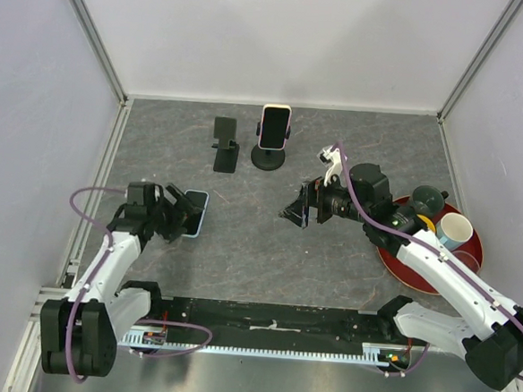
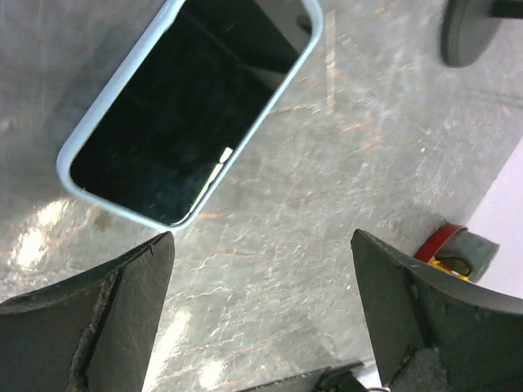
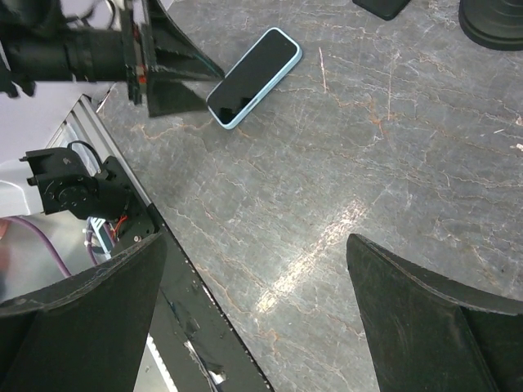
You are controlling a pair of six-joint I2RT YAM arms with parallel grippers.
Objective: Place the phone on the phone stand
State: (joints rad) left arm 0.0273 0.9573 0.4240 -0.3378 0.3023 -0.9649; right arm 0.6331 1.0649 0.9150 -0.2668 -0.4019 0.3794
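The phone, black-screened in a pale blue case, lies flat on the grey table at the left. In the left wrist view the phone sits just beyond my left fingertips, apart from them. My left gripper stands open at the phone's near end, with nothing between its fingers. The empty black phone stand is at the back middle. My right gripper hangs open over bare table in the centre. From the right wrist the phone and the left gripper show side by side.
A second stand with a round base holds another phone upright, next to the empty stand. A red tray with cups sits at the right edge. The black rail runs along the table's near edge.
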